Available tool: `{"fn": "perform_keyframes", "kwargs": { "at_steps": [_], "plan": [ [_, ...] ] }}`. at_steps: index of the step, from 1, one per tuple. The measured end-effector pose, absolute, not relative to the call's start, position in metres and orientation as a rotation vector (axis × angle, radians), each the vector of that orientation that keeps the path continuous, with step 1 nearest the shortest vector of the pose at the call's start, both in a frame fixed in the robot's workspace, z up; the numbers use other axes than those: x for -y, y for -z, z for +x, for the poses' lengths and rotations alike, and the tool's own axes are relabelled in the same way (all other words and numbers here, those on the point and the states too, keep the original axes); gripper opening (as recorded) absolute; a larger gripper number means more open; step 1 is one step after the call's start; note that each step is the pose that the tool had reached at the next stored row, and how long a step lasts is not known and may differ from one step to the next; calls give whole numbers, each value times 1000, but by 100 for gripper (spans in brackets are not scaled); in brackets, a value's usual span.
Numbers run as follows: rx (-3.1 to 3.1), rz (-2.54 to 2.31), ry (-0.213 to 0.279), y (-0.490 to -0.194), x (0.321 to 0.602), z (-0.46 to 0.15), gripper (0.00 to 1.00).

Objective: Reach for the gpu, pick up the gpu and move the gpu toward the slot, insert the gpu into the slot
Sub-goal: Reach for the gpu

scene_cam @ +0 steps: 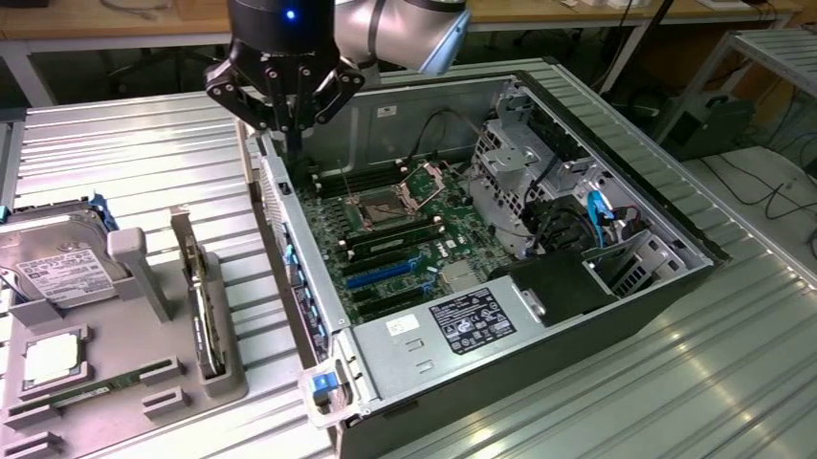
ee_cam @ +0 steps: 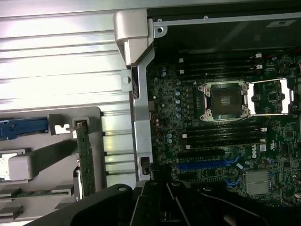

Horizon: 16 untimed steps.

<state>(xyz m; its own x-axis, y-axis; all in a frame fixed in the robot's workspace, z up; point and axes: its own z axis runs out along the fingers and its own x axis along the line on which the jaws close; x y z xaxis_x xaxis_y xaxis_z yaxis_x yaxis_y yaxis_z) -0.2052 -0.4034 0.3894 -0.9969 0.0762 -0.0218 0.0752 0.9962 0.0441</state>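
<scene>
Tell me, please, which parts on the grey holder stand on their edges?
The gpu, the thin card upright beside the computer case, and the memory stick; the hard drive and processor lie flat.

My ribbed metal table (scene_cam: 715,382) shines with bright glare. Behind it runs a wooden workbench (scene_cam: 128,24) on pale legs, and cables (scene_cam: 782,196) trail over the floor (scene_cam: 740,167) at the exterior view's right.
</scene>
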Motion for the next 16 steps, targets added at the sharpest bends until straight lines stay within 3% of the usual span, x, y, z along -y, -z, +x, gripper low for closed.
{"fn": "perform_keyframes", "kwargs": {
  "at_steps": [16],
  "plan": [
    [-3121,119,-67,-387,404,-217,11]
  ]
}}
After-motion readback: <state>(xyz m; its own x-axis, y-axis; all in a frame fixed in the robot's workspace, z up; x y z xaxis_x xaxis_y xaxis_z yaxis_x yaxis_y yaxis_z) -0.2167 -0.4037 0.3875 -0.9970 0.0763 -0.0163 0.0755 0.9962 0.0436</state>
